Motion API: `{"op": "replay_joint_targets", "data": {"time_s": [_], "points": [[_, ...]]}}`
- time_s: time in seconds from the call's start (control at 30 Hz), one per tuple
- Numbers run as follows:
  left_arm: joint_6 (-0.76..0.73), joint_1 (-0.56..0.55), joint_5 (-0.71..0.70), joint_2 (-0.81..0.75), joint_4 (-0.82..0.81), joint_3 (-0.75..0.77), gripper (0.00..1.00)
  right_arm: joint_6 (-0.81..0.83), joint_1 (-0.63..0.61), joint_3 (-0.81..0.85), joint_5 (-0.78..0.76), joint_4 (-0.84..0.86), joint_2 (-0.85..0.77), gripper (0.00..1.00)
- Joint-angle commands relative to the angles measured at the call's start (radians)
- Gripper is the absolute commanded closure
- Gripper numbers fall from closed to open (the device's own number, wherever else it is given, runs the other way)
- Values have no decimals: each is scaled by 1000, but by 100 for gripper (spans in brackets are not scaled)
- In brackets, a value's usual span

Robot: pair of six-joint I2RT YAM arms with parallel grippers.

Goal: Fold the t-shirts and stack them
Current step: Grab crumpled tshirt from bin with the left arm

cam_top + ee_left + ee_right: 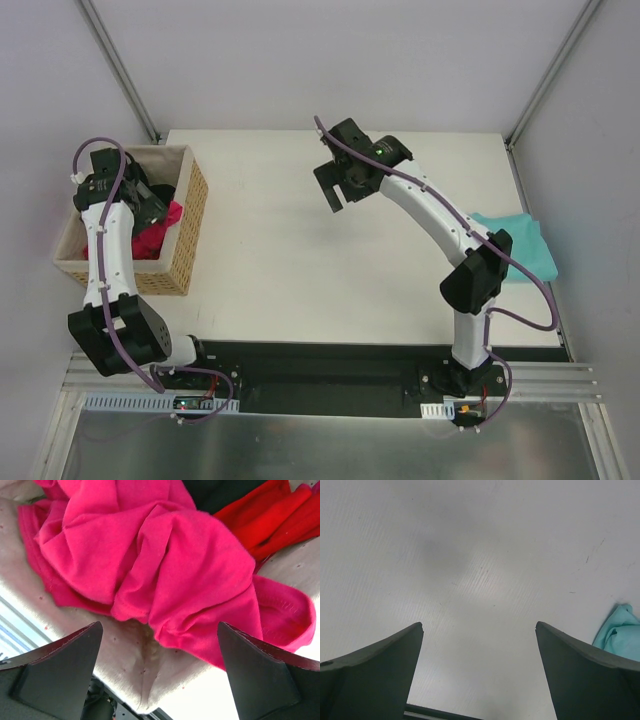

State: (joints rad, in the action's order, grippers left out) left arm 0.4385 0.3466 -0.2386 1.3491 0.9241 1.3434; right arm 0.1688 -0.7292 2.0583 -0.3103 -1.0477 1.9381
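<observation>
I see the white table (290, 260), the wicker basket (188, 235) at its left, the teal t-shirt (525, 245) at its right edge, and the crimson-pink t-shirt (175, 565) crumpled in the basket. My left gripper (159, 627) is spread wide just above it. My right gripper (479, 625) is wide over the tabletop.

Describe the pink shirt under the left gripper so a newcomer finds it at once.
Find the wicker basket at the left edge of the table. Inside, below the open left gripper, lies a crumpled crimson-pink t-shirt. It is pinker than the pure red cloth and dark cloth beside it.
</observation>
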Motion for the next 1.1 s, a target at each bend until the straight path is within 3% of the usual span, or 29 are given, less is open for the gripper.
{"op": "replay_joint_targets", "data": {"time_s": [0.0, 0.6, 0.73, 0.77, 0.83, 1.07], "points": [[12, -3, 16, 24, -21, 53, 1, -14, -10, 92, -30, -47, 5, 0], [71, -1, 119, 70, -125, -96, 1, -2, -22, 175, -64, -118, 45, 0], [75, 0, 156, 81, -154, -119, 29, -3, -26, 175, -73, -141, 44, 0], [75, 0, 166, 81, -165, -130, 63, -3, -27, 175, -75, -144, 44, 0], [78, -1, 192, 82, -172, -135, 100, -5, -30, 175, -79, -147, 42, 0], [59, -1, 283, 45, -177, -139, 100, -18, -39, 158, -78, -144, 42, 0]]}}
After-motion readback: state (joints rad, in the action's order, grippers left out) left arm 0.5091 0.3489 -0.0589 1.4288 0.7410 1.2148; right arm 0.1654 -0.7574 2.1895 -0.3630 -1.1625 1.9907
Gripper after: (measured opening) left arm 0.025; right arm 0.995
